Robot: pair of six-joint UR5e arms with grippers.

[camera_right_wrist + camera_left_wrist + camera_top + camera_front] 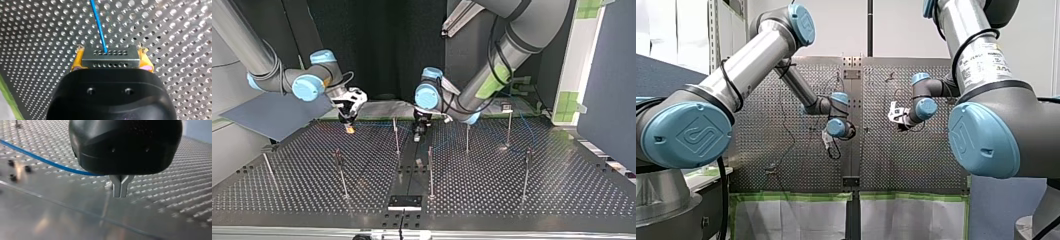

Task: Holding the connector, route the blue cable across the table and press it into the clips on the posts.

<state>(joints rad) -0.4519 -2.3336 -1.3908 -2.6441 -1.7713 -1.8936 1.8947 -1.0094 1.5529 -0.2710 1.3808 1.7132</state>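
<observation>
My right gripper [111, 65] has its yellow pads shut on a grey metal connector [110, 60]. The blue cable [98, 23] leaves the connector's face and runs ahead over the perforated table. In the top view this gripper [348, 122] hangs just above the table at the back left. My left gripper [120, 192] stands low over the table with its metal fingers pressed together. The blue cable [42, 160] runs into the notch at the fingers' root, where the black body hides it. In the top view my left gripper [417, 134] is near the back middle.
Several thin posts stand on the table [562, 190], among them one beside my left gripper [396, 136], one nearer the front [430, 170] and one with a black clip on top [507, 107]. A black plate [404, 202] lies at the front edge.
</observation>
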